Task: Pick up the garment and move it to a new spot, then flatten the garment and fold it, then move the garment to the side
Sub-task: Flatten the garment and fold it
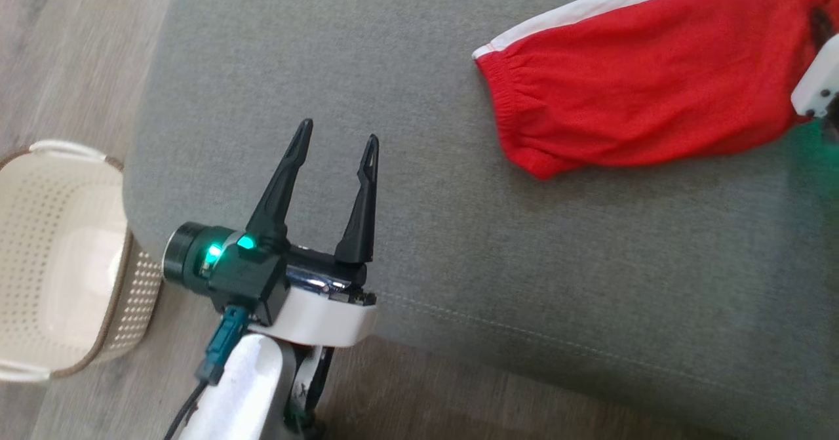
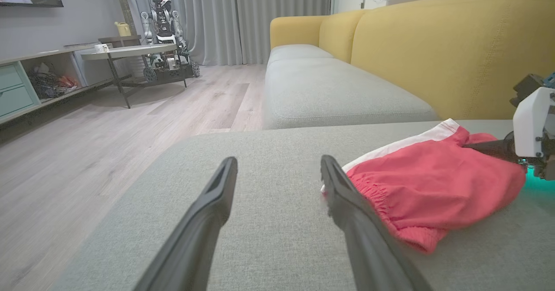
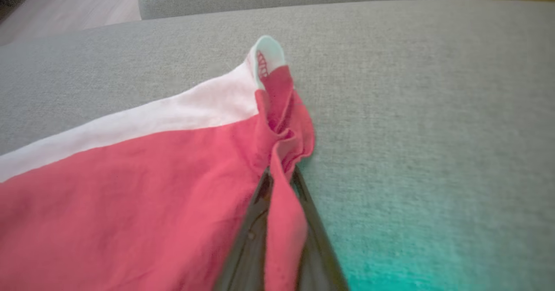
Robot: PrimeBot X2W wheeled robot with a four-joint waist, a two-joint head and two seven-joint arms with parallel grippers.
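My right claw pinches just a thin fold of the red garment; lifting may slip it. Left claw gapes wide.

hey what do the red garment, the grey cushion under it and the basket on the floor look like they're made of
Garment: thin matte fabric, probably light cotton or synthetic; it gathers at an elastic hem and folds softly.
Cushion: coarse grey upholstery weave, matte, with a stitched seam.
Basket: likely moulded plastic, cream, smooth, with regular rows of holes.
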